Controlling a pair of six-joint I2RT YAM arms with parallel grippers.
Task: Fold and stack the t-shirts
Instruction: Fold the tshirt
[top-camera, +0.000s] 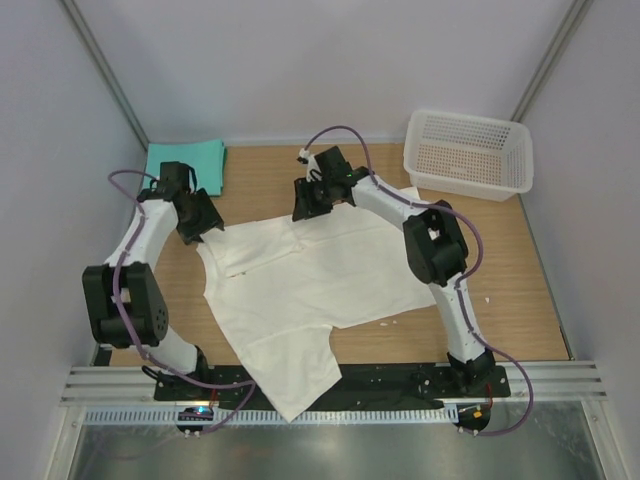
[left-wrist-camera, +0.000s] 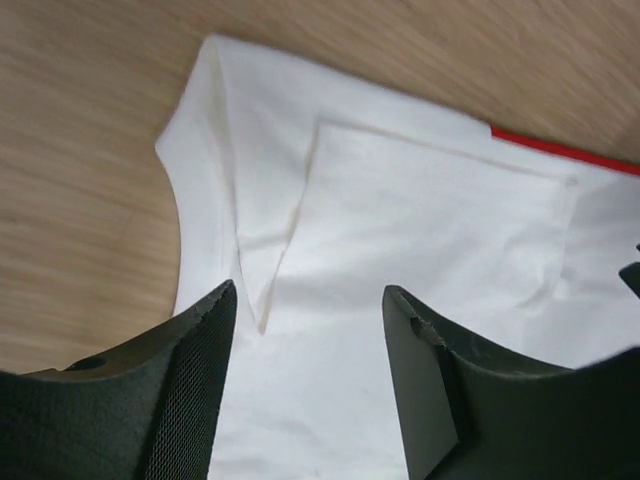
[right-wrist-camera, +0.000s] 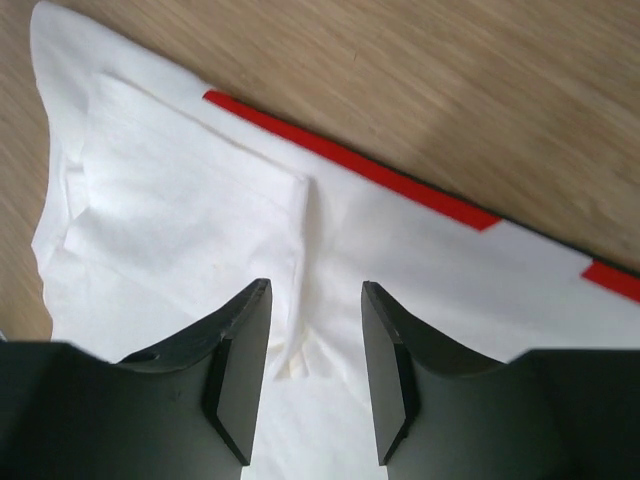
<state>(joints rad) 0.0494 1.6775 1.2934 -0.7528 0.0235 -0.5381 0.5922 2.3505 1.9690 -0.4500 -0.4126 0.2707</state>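
Readiness to fold: held left gripper (left-wrist-camera: 309, 290) and right gripper (right-wrist-camera: 315, 285), parted wide, over far edge of white t-shirt (top-camera: 310, 290); parked teal-green t-shirt (top-camera: 187, 160) aside. Likely stack base.

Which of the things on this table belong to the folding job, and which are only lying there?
Belong to the job:
white t-shirt, spread out
teal t-shirt, folded, far left corner

Only lying there:
white mesh basket, far right
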